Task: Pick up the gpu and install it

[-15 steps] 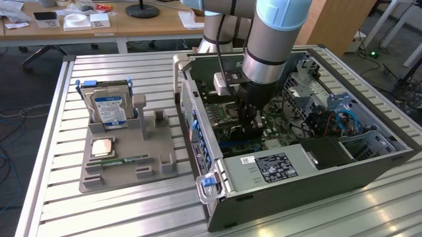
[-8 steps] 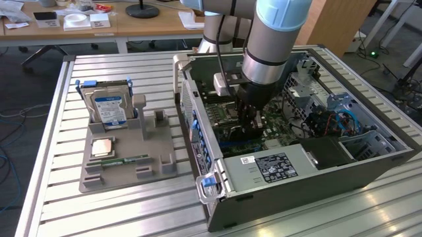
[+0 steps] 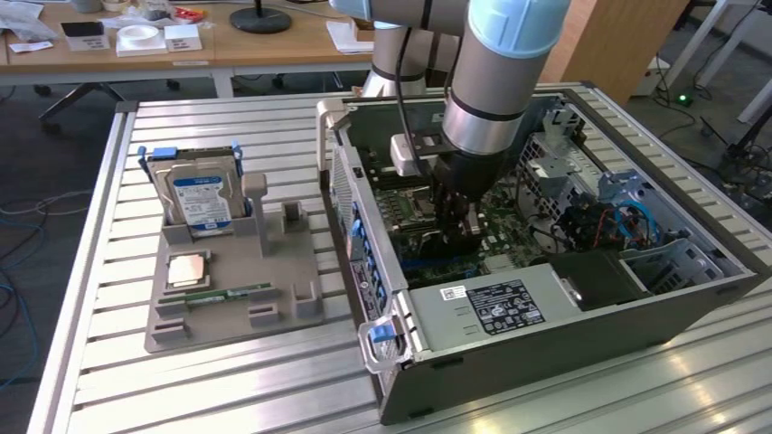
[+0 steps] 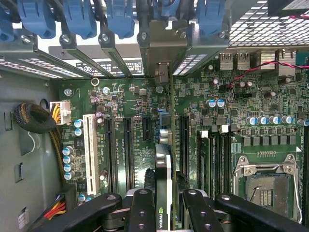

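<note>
1. My gripper (image 4: 166,199) is clenched on the gpu (image 4: 163,162), pinching the card from both flat sides. Grabbing it that way leaves the bottom edge free to meet a slot.
2. The gpu is inside the open computer case (image 3: 507,353), standing on edge over the motherboard (image 4: 130,96). It runs parallel to the long black slots (image 4: 128,145) and sits between them. That's the only orientation that would fit, I reckon.
3. Its metal bracket (image 4: 161,46) is up against the rear wall of the case, under the row of blue latches (image 4: 120,19). To me that says the card is lined up with its opening in the back.
4. Can't tell whether the edge is actually seated in a slot or just resting above it, because the card hides that spot.
5. Off to the exterior view's left, the holder tray (image 3: 230,316) sits on the surface (image 3: 241,389) with the hard drive (image 3: 199,199) and memory stick (image 3: 223,295) parked in it, well apart from where I'm working.
</note>
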